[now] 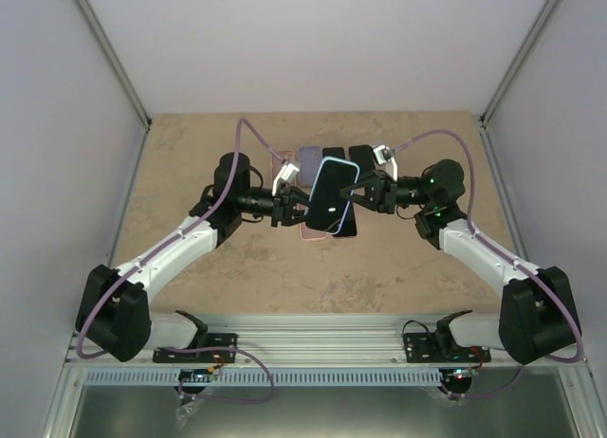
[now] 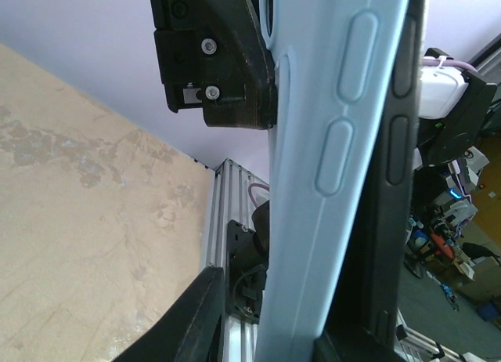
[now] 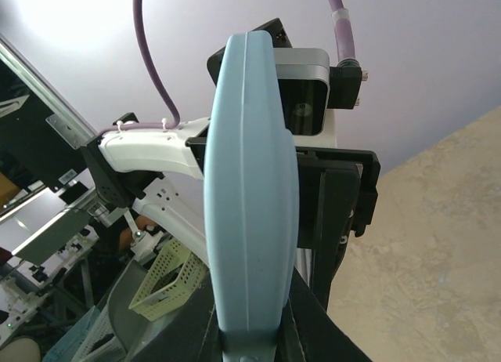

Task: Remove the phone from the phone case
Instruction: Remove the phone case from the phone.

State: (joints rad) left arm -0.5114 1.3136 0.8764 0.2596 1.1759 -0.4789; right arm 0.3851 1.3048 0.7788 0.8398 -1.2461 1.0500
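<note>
A black phone (image 1: 329,197) in a light blue case (image 1: 353,173) is held tilted in the air over the table's middle, between both grippers. My right gripper (image 1: 364,193) is shut on the case's narrow edge (image 3: 249,213), a finger (image 3: 329,331) on each side. My left gripper (image 1: 292,207) is at the phone's lower left. In the left wrist view the case's side with button bumps (image 2: 329,158) lies next to the phone's black edge (image 2: 395,135). One left finger (image 2: 192,319) stands apart from the case, with a gap showing; the other is at the phone side.
Several other phones and cases lie on the tan table (image 1: 209,267) under and behind the held one: a pink case (image 1: 284,161), a lavender one (image 1: 309,157), a black one (image 1: 361,155). White walls and an aluminium frame enclose the table.
</note>
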